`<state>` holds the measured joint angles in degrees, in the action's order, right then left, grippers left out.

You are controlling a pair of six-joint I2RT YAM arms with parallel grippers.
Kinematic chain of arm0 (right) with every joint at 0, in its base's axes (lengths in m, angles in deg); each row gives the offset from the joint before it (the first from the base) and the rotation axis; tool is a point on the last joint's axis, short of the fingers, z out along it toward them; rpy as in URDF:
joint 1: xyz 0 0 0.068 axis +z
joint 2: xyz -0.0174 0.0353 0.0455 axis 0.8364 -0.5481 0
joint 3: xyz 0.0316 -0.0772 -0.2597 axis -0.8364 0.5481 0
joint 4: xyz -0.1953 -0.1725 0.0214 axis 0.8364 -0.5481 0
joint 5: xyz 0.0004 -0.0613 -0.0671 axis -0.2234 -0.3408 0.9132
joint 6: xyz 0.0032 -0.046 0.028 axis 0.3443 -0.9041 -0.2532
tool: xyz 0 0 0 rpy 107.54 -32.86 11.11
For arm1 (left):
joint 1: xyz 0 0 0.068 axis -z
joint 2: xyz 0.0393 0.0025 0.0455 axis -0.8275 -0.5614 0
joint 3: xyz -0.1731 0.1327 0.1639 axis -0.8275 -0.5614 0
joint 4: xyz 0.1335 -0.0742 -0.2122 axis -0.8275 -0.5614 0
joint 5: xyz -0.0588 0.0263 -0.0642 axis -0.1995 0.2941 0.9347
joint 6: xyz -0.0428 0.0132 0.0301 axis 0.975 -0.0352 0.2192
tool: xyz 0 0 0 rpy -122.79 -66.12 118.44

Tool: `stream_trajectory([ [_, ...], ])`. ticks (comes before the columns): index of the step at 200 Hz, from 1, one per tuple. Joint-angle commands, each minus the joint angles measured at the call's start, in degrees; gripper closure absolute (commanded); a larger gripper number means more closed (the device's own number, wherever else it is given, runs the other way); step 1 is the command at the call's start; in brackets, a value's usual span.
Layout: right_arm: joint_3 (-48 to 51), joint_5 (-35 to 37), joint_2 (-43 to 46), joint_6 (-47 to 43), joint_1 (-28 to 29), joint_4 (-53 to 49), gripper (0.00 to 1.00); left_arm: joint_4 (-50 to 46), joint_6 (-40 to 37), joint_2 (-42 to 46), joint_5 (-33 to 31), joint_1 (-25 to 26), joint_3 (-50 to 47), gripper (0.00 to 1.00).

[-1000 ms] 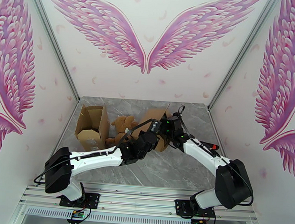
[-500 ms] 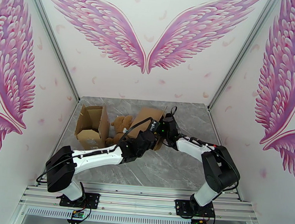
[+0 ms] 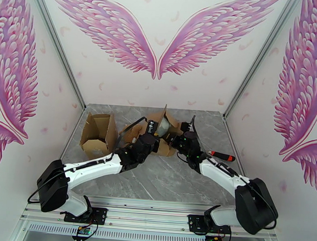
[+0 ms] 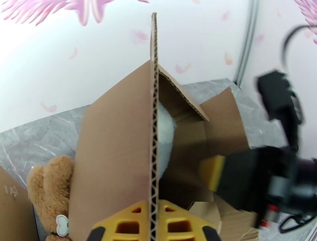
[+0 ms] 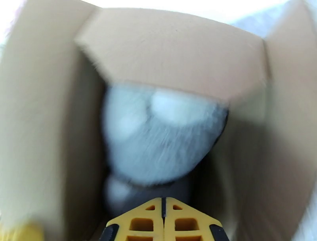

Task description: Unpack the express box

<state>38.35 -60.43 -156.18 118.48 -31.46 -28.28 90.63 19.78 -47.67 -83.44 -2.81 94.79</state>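
Pink-winged walls enclose the grey bench (image 3: 167, 180); the express box (image 3: 170, 119) lies open toward its far middle. One arm stretches low and forward, left tool (image 4: 153, 216) clamped on an upright flap (image 4: 153, 119). The other reaches in, right tool (image 5: 163, 216) pressed together before a grey plush (image 5: 158, 138) inside.

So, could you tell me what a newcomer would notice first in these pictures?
The pink painted wings spread high at the back. Below, in the middle of the table, the left gripper pinches an upright flap of the cardboard box, with a grey plush toy inside, facing the shut right gripper. A brown teddy bear lies left of that box.
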Motion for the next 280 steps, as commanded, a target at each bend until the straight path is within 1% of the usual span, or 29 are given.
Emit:
stream_trajectory([
  [1, 0.67, -0.34, 4.19, -3.86, 0.36, -2.26, 1.00, -0.31, 2.30, 2.34, 0.07, -0.21, -1.17, 1.00],
  [14, -1.69, 0.76, 4.47, -4.22, 0.35, -7.28, 1.00, 1.54, 1.53, 2.80, 2.41, 0.03, -1.89, 1.00],
  [23, -3.20, -0.25, 3.89, -4.74, 0.36, -8.41, 1.00, 2.35, 0.66, 2.74, 4.11, 0.49, -2.16, 1.00],
  [32, -4.46, -0.44, 3.09, -3.32, 0.41, -9.52, 1.00, 2.71, -0.59, 2.40, 5.06, 1.32, -2.05, 1.00],
  [50, -6.88, -0.09, 1.22, -0.61, 0.69, -12.13, 0.86, 3.15, -2.22, 1.68, 5.46, 3.28, -1.81, 1.00],
  [61, -8.62, 2.44, 0.41, -0.44, 1.51, -15.36, 0.75, 3.90, -2.89, 1.35, 5.49, 4.28, -1.90, 1.00],
  [80, -11.94, 7.07, -2.46, -1.32, 2.23, -22.66, 0.65, 5.43, -6.25, 0.43, 4.64, 6.52, -1.69, 1.00],
  [91, -13.64, 8.31, -5.40, -2.00, 2.30, -24.98, 0.61, 6.47, -9.80, -0.35, 3.54, 8.10, -1.26, 1.00],
  [99, -12.63, 7.87, -6.99, -1.25, 2.30, -22.39, 0.56, 6.88, -12.24, -0.98, 2.41, 9.39, -0.58, 1.00],
  [112, -7.21, 7.13, -8.32, 2.10, 2.16, -11.64, 0.44, 7.49, -15.14, -1.76, 2.17, 11.24, 0.63, 1.00],
  [123, -2.98, 7.11, -9.71, 5.77, 2.17, -3.22, 0.35, 8.58, -16.40, -2.13, 3.08, 12.32, 1.07, 1.00],
  [132, -1.15, 6.06, -11.22, 6.50, 2.21, 2.70, 0.28, 9.37, -16.88, -2.31, 4.36, 12.89, 1.26, 1.00],
  [134, -0.86, 5.82, -11.62, 6.57, 2.21, 3.74, 0.26, 9.50, -16.90, -2.41, 4.78, 12.95, 1.26, 1.00],
  [155, 0.00, 3.84, -14.72, 4.07, 2.30, 12.03, 0.18, 10.23, -16.15, -3.05, 8.92, 13.07, 1.22, 1.00],
  [171, 1.06, 3.88, -15.75, 1.50, 2.30, 17.57, 0.14, 10.07, -15.32, -3.10, 12.00, 12.71, 1.00, 1.00],
  [178, 1.67, 4.30, -15.91, 0.53, 2.29, 20.24, 0.09, 9.83, -14.87, -3.02, 13.47, 12.46, 1.00, 1.00],
  [184, 2.49, 4.83, -16.00, -0.29, 2.30, 22.89, 0.00, 9.67, -14.29, -2.84, 14.28, 12.29, 1.11, 1.00],
  [201, 3.69, 5.91, -16.28, -2.45, 2.34, 28.81, 0.01, 9.63, -12.71, -2.47, 16.60, 11.42, 1.20, 1.00],
  [227, 1.67, 6.45, -17.51, -3.91, 2.20, 28.30, 0.00, 9.30, -10.95, -2.46, 19.50, 10.43, 1.38, 1.00],
  [243, 0.89, 6.43, -18.62, -4.22, 2.22, 29.57, 0.04, 8.43, -10.59, -2.56, 20.72, 10.27, 1.77, 1.00],
  [254, 0.71, 6.55, -19.51, -4.72, 2.25, 31.12, 0.10, 8.18, -10.33, -2.55, 21.37, 10.25, 1.75, 1.00],
  [264, -0.20, 7.51, -20.13, -4.87, 2.18, 29.80, 0.17, 7.81, -10.22, -2.48, 21.74, 10.09, 1.96, 1.00],
  [280, -2.22, 8.13, -21.03, -5.70, 2.21, 26.31, 0.32, 7.36, -10.27, -2.30, 21.95, 9.98, 2.05, 1.00],
])
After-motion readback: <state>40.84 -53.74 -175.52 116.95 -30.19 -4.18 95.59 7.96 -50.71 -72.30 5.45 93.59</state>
